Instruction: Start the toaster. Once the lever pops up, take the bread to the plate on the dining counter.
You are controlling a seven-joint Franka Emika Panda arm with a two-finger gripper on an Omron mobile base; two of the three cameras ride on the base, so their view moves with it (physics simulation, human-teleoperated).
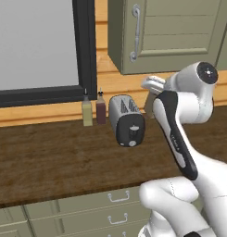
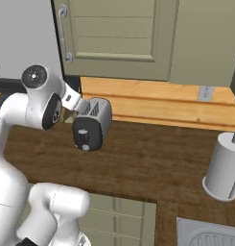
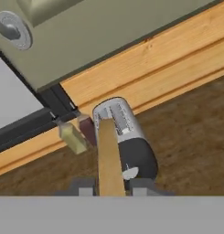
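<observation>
Gripper (image 3: 111,186) clamps bread (image 3: 109,157), thin tan slice seen edge-on, over rounded silver toaster (image 3: 125,137), black knob end at 5 o'clock; dark wood-grain worktop (image 1: 50,162).

The small silver rounded-box toaster (image 1: 126,119) stands upright on the dark wood worktop, its black end panel with a round knob facing the cameras and its two top slots running back toward the wall at 12 o'clock. In the hand view the flat tan-brown bread slice (image 3: 109,157) appears edge-on as a narrow upright strip, out of the slots and lifted clear, just at 9 o'clock of the toaster's black end.
</observation>
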